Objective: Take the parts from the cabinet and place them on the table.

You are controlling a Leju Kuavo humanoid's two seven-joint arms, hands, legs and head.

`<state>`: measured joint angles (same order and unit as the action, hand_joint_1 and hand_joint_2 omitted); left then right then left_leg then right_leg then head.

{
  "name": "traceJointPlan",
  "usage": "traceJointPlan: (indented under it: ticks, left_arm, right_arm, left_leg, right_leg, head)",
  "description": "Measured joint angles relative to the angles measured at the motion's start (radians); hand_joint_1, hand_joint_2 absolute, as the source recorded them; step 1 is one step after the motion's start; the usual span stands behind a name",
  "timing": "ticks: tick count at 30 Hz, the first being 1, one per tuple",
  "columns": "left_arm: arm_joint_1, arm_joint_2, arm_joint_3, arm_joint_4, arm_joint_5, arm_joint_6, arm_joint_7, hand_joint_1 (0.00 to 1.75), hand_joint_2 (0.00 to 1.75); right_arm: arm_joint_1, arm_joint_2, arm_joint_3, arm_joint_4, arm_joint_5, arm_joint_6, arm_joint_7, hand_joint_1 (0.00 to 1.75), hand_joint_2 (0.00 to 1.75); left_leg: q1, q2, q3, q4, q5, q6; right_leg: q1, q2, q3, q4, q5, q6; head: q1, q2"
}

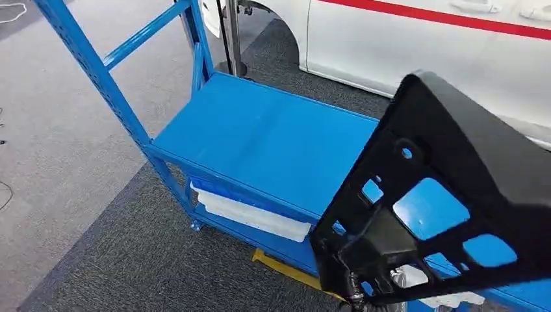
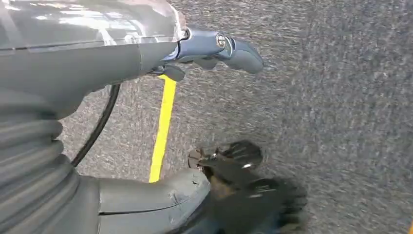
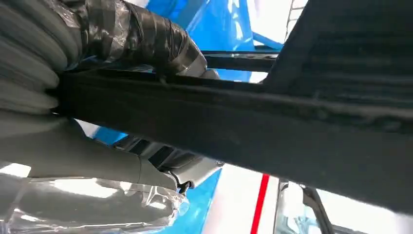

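Observation:
A large black plastic part (image 1: 448, 195) with several cut-out openings hangs tilted over the right end of the blue cabinet shelf (image 1: 260, 136). My right hand (image 1: 361, 294) grips it from below at its lower corner. In the right wrist view the hand (image 3: 112, 141) is wrapped around a long dark bar of the part (image 3: 272, 117), with a taped finger over it. My left hand (image 2: 229, 112) hangs over grey carpet with thumb and dark fingers apart and nothing between them.
The top shelf is bare blue metal. White flat parts (image 1: 253, 218) lie on the lower shelf. A blue upright post (image 1: 97, 71) stands at the left. A white car with a red stripe (image 1: 422, 39) is behind the cabinet. A yellow floor line (image 2: 163, 131) crosses the carpet.

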<state>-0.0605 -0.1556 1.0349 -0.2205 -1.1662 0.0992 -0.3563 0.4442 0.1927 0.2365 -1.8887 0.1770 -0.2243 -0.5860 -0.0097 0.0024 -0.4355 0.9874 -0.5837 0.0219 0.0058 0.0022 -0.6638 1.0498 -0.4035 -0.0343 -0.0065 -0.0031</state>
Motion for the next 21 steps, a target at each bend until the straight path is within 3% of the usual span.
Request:
traceJointPlan:
  ticks: [1,4,5,6,7,8,9,10,11,12,13,14,15,16,17,19,20,21]
  left_arm:
    - [0.0,0.002,0.0,0.0,0.0,-0.002,0.001,0.0,1.75]
    - [0.002,0.004,0.003,0.0,0.0,-0.003,0.003,0.0,1.75]
    - [0.003,0.004,0.004,0.0,0.0,-0.003,0.003,0.0,1.75]
    - [0.002,0.004,0.005,0.0,0.0,-0.003,0.003,0.0,1.75]
    - [0.002,0.005,0.005,0.0,-0.001,-0.003,0.003,0.0,1.75]
    - [0.002,0.005,0.006,0.0,-0.002,-0.003,0.003,0.0,1.75]
    - [0.003,0.005,0.008,0.0,-0.003,-0.003,0.003,0.0,1.75]
    - [0.003,0.005,0.008,0.0,-0.005,-0.003,0.003,0.0,1.75]
    - [0.003,0.006,0.009,0.0,-0.005,-0.003,0.003,0.0,1.75]
    - [0.003,0.006,0.009,0.0,-0.005,-0.002,0.003,0.0,1.75]
    - [0.003,0.005,0.01,0.0,-0.005,-0.002,0.003,0.0,1.75]
    - [0.003,0.005,0.011,0.0,-0.005,-0.002,0.003,0.0,1.75]
    - [0.003,0.006,0.012,-0.001,-0.005,-0.002,0.002,0.0,1.75]
    - [0.009,0.008,0.014,-0.002,-0.005,-0.002,0.001,0.0,1.75]
    - [0.01,0.008,0.017,-0.002,-0.005,-0.002,0.002,0.0,1.75]
    - [0.008,0.008,0.022,-0.002,-0.002,-0.002,0.002,0.0,1.75]
    - [0.008,0.008,0.024,-0.002,-0.001,-0.003,0.002,0.0,1.75]
    - [0.007,0.008,0.024,-0.002,0.0,-0.003,0.002,0.0,1.75]
  right_arm:
    - [0.004,0.003,-0.003,0.001,0.0,0.003,-0.002,1.75,1.75]
    - [0.008,0.008,-0.007,0.001,-0.003,0.006,-0.004,1.75,1.75]
    - [0.011,0.01,-0.009,0.001,-0.004,0.006,-0.007,1.75,1.75]
    - [0.016,0.012,-0.015,0.002,-0.012,0.012,-0.011,1.75,1.75]
    - [0.018,0.015,-0.022,0.002,-0.021,0.023,-0.013,1.75,1.75]
    - [0.02,0.017,-0.032,0.003,-0.032,0.038,-0.015,1.75,1.75]
    - [0.023,0.022,-0.04,0.005,-0.041,0.052,-0.017,1.75,1.75]
    - [0.025,0.025,-0.047,0.006,-0.047,0.06,-0.018,1.75,1.75]
    - [0.027,0.029,-0.052,0.008,-0.05,0.064,-0.018,1.75,1.75]
    - [0.028,0.031,-0.056,0.01,-0.052,0.067,-0.019,1.75,1.75]
    - [0.029,0.033,-0.059,0.01,-0.053,0.07,-0.019,1.75,1.75]
    - [0.03,0.035,-0.063,0.01,-0.054,0.071,-0.019,1.75,1.75]
    - [0.029,0.038,-0.064,0.01,-0.06,0.076,-0.022,1.75,1.75]
    - [0.026,0.042,-0.066,0.01,-0.07,0.085,-0.025,1.75,1.75]
    - [0.03,0.049,-0.069,0.01,-0.078,0.093,-0.028,1.75,1.75]
    - [0.036,0.064,-0.089,0.009,-0.091,0.108,-0.036,1.75,1.75]
    - [0.039,0.072,-0.101,0.009,-0.093,0.113,-0.038,1.75,1.75]
    - [0.044,0.081,-0.113,0.009,-0.093,0.121,-0.042,1.75,1.75]
  left_leg:
    - [-0.004,0.001,-0.007,0.0,0.023,0.002]
    - [-0.01,0.002,-0.012,-0.003,0.042,0.017]
    - [0.0,0.006,-0.017,-0.021,0.069,0.022]
    - [0.0,0.012,-0.028,-0.023,0.081,0.026]
    - [0.0,0.012,-0.042,-0.023,0.093,0.034]
    - [0.0,0.013,-0.057,-0.023,0.103,0.033]
    - [0.0,0.015,-0.071,-0.022,0.113,0.032]
    - [0.0,0.018,-0.087,-0.019,0.124,0.03]
    - [0.001,0.021,-0.101,-0.016,0.135,0.027]
    - [0.002,0.022,-0.118,-0.011,0.144,0.022]
    - [0.004,0.023,-0.136,-0.004,0.151,0.017]
    - [0.007,0.036,-0.15,0.005,0.153,0.014]
    - [0.003,0.037,-0.157,0.017,0.154,0.01]
    - [0.004,0.039,-0.164,0.028,0.154,0.002]
    - [0.004,0.048,-0.16,0.03,0.155,-0.005]
    - [0.013,0.064,-0.159,0.028,0.164,-0.021]
    - [0.014,0.07,-0.162,0.029,0.168,-0.03]
    - [0.019,0.05,-0.173,0.046,0.142,-0.036]
  right_leg:
    - [0.002,-0.001,0.001,-0.003,0.006,0.008]
    - [-0.008,-0.002,0.005,-0.018,0.034,0.026]
    - [-0.006,-0.001,0.0,-0.015,0.034,0.032]
    - [-0.009,0.0,-0.009,0.004,-0.014,0.035]
    - [-0.01,0.0,-0.023,0.051,-0.08,0.039]
    - [-0.014,0.0,-0.038,0.121,-0.145,0.045]
    - [-0.017,0.0,-0.052,0.193,-0.189,0.05]
    - [-0.02,-0.001,-0.06,0.256,-0.205,0.056]
    - [-0.025,-0.001,-0.05,0.28,-0.188,0.06]
    - [-0.03,-0.001,-0.02,0.26,-0.152,0.065]
    - [-0.035,-0.002,0.031,0.203,-0.115,0.068]
    - [-0.039,-0.013,0.096,0.12,-0.097,0.074]
    - [-0.041,-0.049,0.162,0.028,-0.117,0.08]
    - [-0.023,-0.066,0.196,-0.035,-0.151,0.072]
    - [-0.022,-0.059,0.187,-0.032,-0.149,0.051]
    - [-0.014,-0.042,0.179,-0.029,-0.144,0.032]
    - [-0.014,-0.034,0.175,-0.037,-0.131,0.017]
    - [-0.016,-0.029,0.167,-0.038,-0.121,0.007]
  head:
    - [0.001,0.0]
    - [0.0,0.0]
    - [0.0,0.0]
    - [0.0,0.0]
    - [0.0,0.0]
    - [0.0,0.0]
    - [0.0,0.0]
    - [0.0,0.0]
    - [0.0,0.0]
    - [0.0,0.0]
    - [0.0,0.0]
    - [0.0,0.0]
    - [0.0,0.0]
    - [0.001,0.0]
    - [-0.003,0.0]
    - [-0.002,0.0]
    - [-0.002,0.0]
    - [-0.002,0.0]
